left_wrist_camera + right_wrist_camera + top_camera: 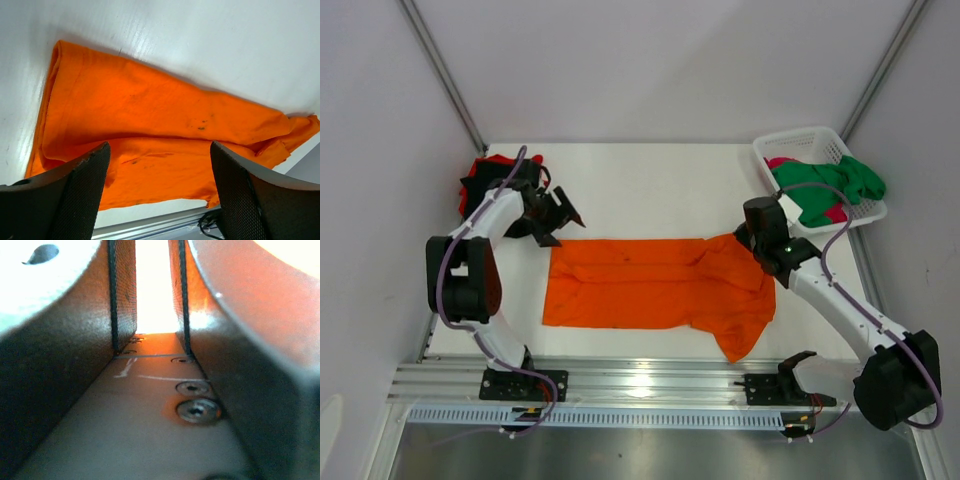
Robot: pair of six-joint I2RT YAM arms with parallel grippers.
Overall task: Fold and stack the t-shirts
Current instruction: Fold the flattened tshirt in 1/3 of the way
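The orange t-shirt [650, 285] [150, 120] lies spread across the middle of the table, its right part bunched and drooping toward the front edge. My left gripper [558, 215] [160, 147] hangs open above the shirt's far left corner with nothing between its fingers. My right gripper [748, 240] [152, 290] is at the shirt's far right corner, above the cloth. Its jaws stand narrowly apart with nothing in the gap. A red t-shirt [500, 160] and a black t-shirt [475, 190] lie piled at the far left, partly hidden behind the left arm.
A white lattice basket [775, 150] stands at the far right corner, with a green t-shirt [840, 180] hanging over its rim and a pink t-shirt [782, 162] inside. An aluminium rail [650, 380] runs along the table's near edge.
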